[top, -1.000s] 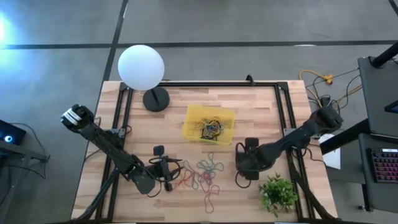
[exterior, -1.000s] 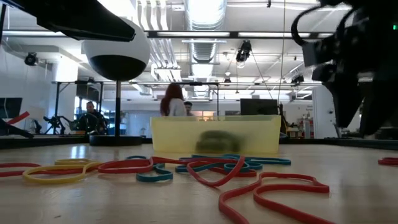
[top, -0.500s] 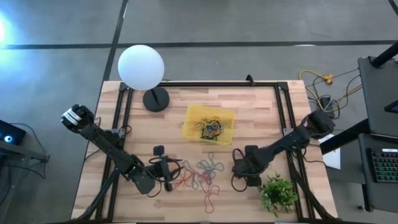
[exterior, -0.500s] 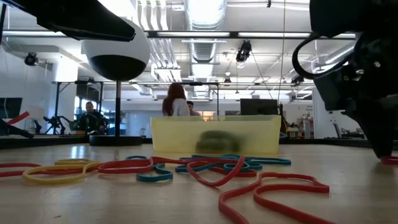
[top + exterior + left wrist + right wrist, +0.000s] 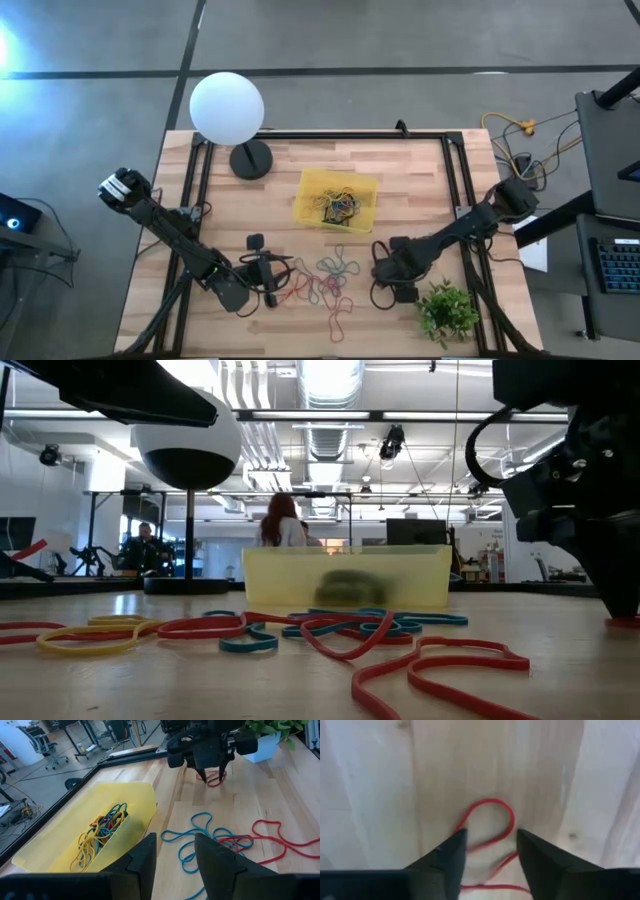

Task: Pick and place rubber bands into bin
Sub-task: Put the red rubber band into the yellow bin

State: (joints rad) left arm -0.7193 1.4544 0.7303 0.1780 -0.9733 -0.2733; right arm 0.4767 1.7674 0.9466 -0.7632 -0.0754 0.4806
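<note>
Low, right gripper astride red rubber band.

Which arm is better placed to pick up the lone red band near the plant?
The right. Its hand is open and straddles the red rubber band on the table, fingers on either side. The left hand is held up beside the pile of bands, farther away.

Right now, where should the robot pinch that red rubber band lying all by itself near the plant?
Probably at its rounded end. The red rubber band lies flat on the wooden table, so the right gripper should come straight down from above. Its open fingers already stand either side of the loop, so closing there should gather the thin strands. It looks floppy, so any pinched part lifts the rest.
</note>
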